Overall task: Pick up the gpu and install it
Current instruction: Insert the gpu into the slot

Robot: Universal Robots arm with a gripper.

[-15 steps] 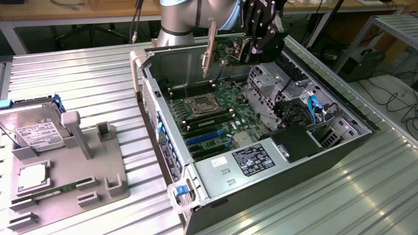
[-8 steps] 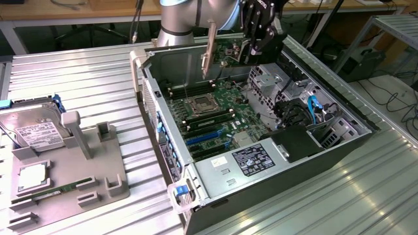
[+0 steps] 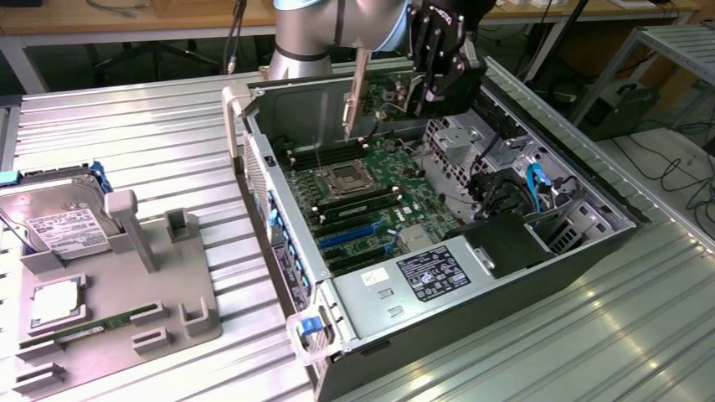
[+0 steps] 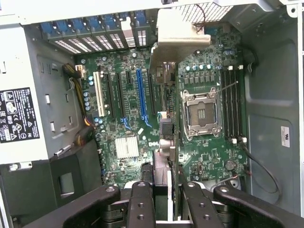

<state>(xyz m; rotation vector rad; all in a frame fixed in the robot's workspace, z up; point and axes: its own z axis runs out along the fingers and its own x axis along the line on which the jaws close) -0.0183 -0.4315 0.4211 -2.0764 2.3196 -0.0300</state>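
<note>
Your gripper [image 4: 168, 202] is pinching the gpu [image 4: 167, 142] edge-on above the open case [image 4: 270, 95], light, stiff but fragile I'd say, so hold only the bare board edges.

No legible text; print on power supply label [image 3: 430, 275], hard drive label [image 3: 65, 230] too small.

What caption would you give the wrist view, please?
Gripper jaws clamp the gpu edge-on above the motherboard inside the open computer case.
</note>
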